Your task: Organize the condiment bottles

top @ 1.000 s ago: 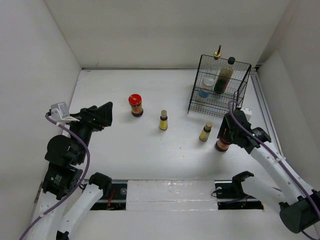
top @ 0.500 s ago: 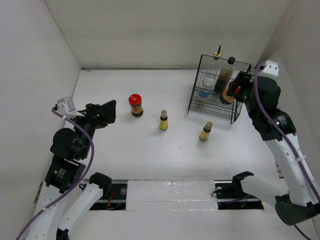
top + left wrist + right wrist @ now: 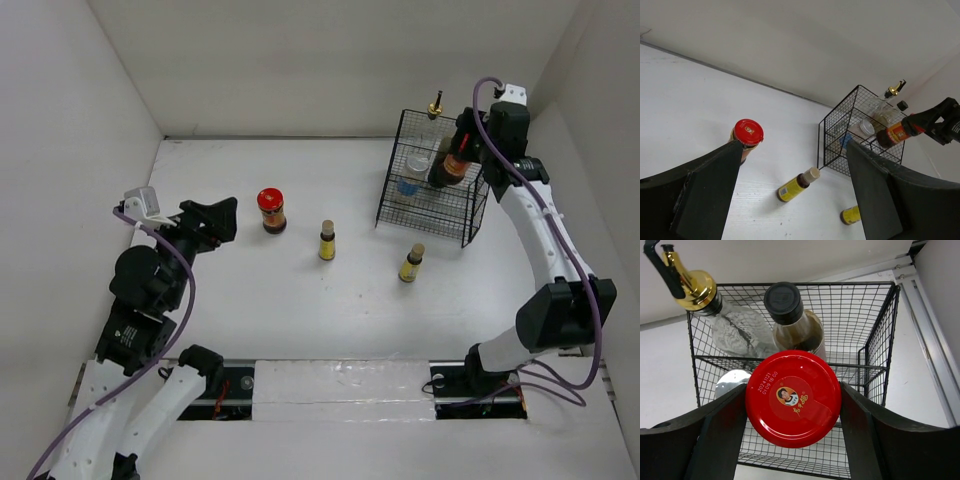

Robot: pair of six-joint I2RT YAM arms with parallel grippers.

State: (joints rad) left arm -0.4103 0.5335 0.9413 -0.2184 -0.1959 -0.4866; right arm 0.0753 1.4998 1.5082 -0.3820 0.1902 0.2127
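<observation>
Left gripper (image 3: 214, 216): fingers wide apart, nothing between them, off the bench (image 3: 250, 300) at its left side, aimed toward the bottles.

First red-lidded jar (image 3: 271, 210): upright on the bench, just right of the left gripper but not touching it.

First tiny yellow-labelled bottle (image 3: 327, 240): upright, mid-bench, near the jar on its right and a bit closer to the arm bases.

Second tiny yellow-labelled bottle (image 3: 411, 263): upright, further right, on the bench just in front of the black wire basket (image 3: 425, 215), clear of the wire.

The basket sits at the back right. Inside it:
- white blue-labelled shaker (image 3: 409, 181), left part, lower down
- tall clear gold-spouted bottle (image 3: 735, 330), back left, spout poking above the rim
- dark black-capped bottle (image 3: 790, 315), just right of the clear one, bodies close together

Right gripper (image 3: 464, 150): clamped on the second red-lidded jar (image 3: 792, 397), one finger on each side of it below the lid. The jar is held off the bench at the basket's upper right, in front of the dark bottle in the right wrist view. Can't tell if it is over the rim or already between the wires.
</observation>
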